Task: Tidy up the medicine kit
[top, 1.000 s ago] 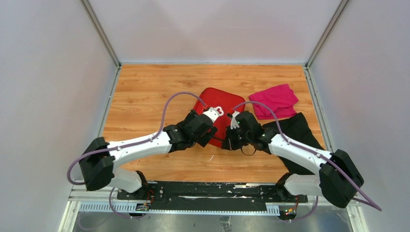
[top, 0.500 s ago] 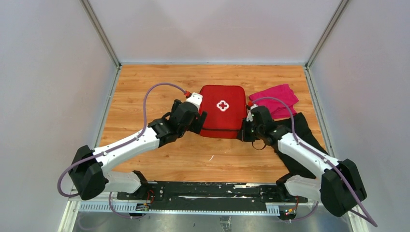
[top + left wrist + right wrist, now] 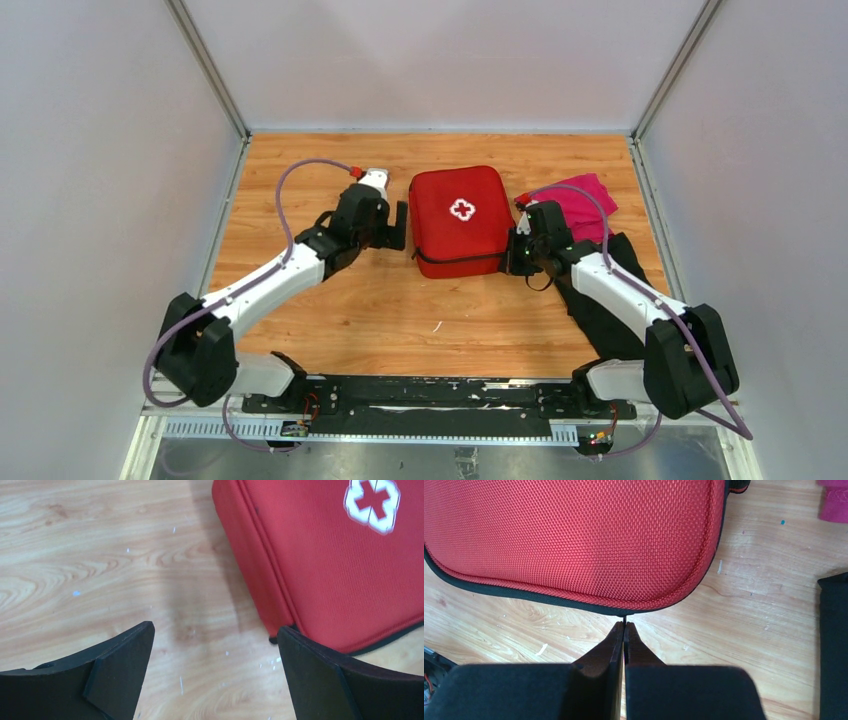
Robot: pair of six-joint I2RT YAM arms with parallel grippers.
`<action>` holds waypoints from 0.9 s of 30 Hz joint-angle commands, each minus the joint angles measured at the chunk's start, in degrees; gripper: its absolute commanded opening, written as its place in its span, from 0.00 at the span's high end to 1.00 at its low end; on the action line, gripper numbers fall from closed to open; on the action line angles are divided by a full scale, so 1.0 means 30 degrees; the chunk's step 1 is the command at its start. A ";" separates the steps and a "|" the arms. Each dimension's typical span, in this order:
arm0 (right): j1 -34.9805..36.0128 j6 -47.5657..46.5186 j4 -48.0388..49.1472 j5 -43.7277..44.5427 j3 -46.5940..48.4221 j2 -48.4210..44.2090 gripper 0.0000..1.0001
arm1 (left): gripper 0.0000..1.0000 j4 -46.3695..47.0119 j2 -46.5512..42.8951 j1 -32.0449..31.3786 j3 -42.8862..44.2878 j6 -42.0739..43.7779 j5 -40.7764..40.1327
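Observation:
The medicine kit [image 3: 460, 220] is a closed red zip case with a white cross, lying flat on the wooden table. My left gripper [image 3: 398, 226] is open and empty just left of the kit's left side; in the left wrist view the gripper [image 3: 215, 626] is over bare wood, with the kit [image 3: 340, 555] by its right finger. My right gripper [image 3: 512, 250] is at the kit's right front corner. In the right wrist view the gripper [image 3: 624, 625] is shut on a thin dark zipper pull at the edge of the kit [image 3: 574, 535].
A magenta cloth [image 3: 585, 200] lies right of the kit, behind my right wrist. A black cloth [image 3: 620, 290] lies under my right arm near the right wall. Metal frame posts and grey walls ring the table [image 3: 300, 180].
The kit has swung square and slid toward the back of the table. My left gripper has come off it to its left side. My right gripper has moved back and right along the kit's edge.

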 commanded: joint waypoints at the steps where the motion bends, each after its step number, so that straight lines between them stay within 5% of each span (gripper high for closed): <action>1: -0.0323 -0.0366 0.0299 -0.0541 -0.0510 -0.0440 1.00 | 0.00 0.2122 0.2149 0.2090 0.2788 -0.0303 0.3467; 10: -0.0308 -0.0674 -0.0014 -0.1875 -0.0848 -0.1163 1.00 | 0.02 0.3400 0.9970 0.4303 1.0088 0.0894 0.8164; 17: -0.0312 -0.1297 -0.0913 -0.1956 -0.0144 -0.1467 1.00 | 0.13 0.1408 1.5275 0.4541 1.5502 0.1371 1.0260; 27: -0.0308 -0.1599 -0.1350 -0.1615 -0.0066 -0.1531 1.00 | 0.26 0.2823 1.5796 0.4583 1.4528 0.0027 1.2179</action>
